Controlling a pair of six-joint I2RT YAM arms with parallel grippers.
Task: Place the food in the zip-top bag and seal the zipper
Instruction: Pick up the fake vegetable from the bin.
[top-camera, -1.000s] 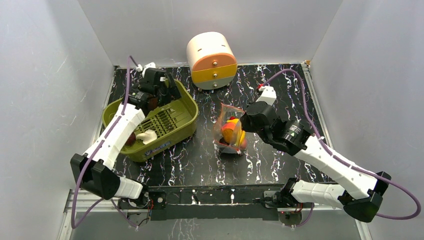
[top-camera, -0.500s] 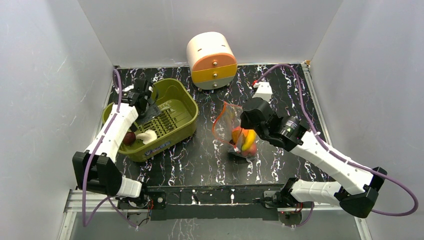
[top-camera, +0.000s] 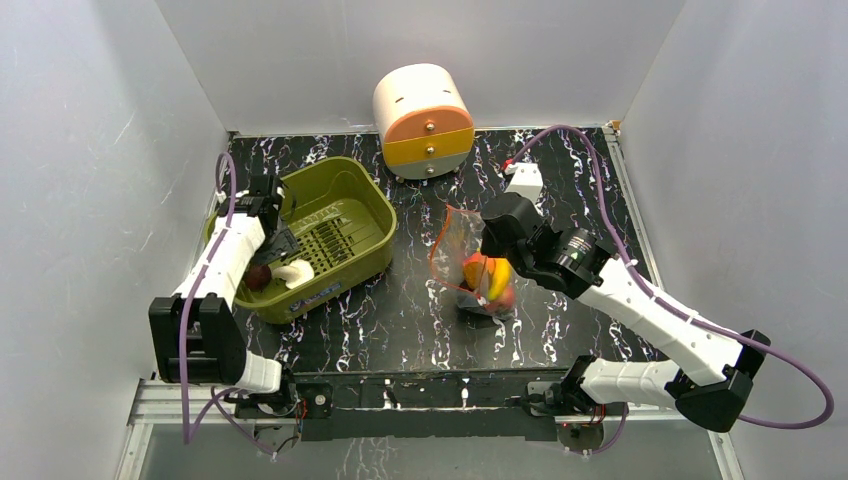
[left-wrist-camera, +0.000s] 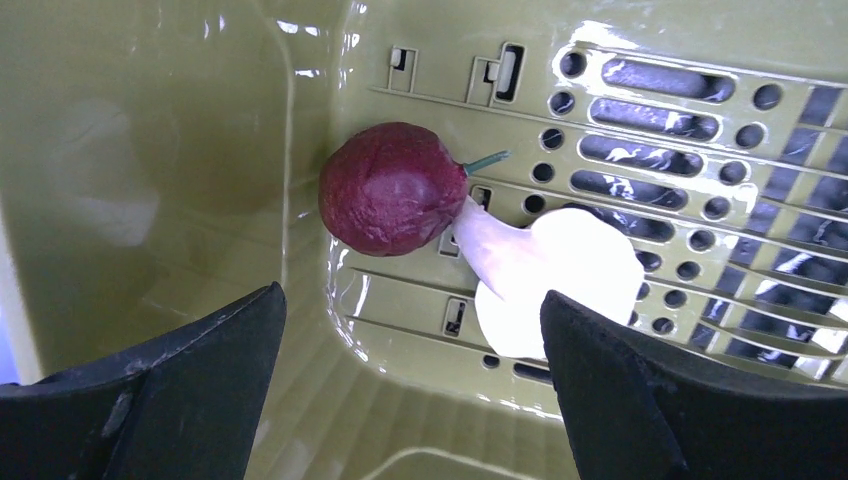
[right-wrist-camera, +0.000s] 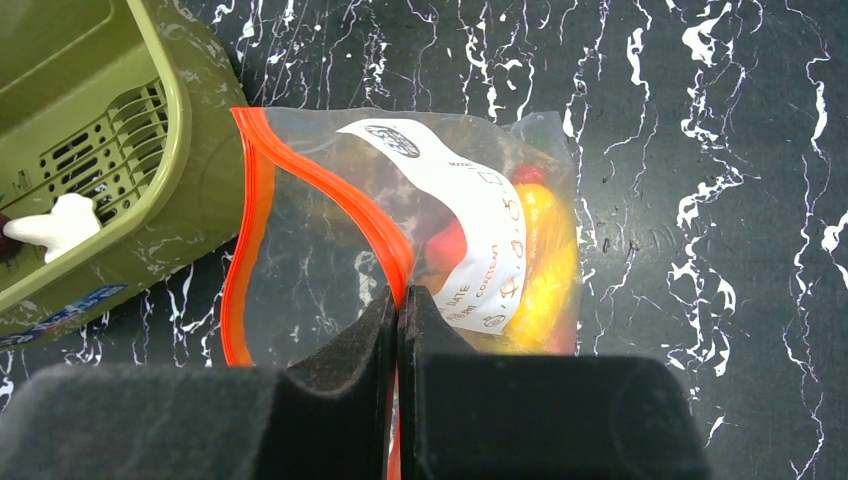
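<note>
Orange zipper (right-wrist-camera: 255, 200) strips run along the open top of the zip-top bag (right-wrist-camera: 330, 260), and the right hand (right-wrist-camera: 398, 300) is pinched tight on one. The bag sits on the black bench (right-wrist-camera: 700, 100), just right of the green basket (right-wrist-camera: 185, 140). Yellow and red food (right-wrist-camera: 545, 270) is inside. Its white label (right-wrist-camera: 470, 220) says "CONTENT"; the other words are too small. The left hand (left-wrist-camera: 408, 300) is spread wide over a dark purple ball (left-wrist-camera: 392, 202) touching a white piece (left-wrist-camera: 560, 270) in the basket.
</note>
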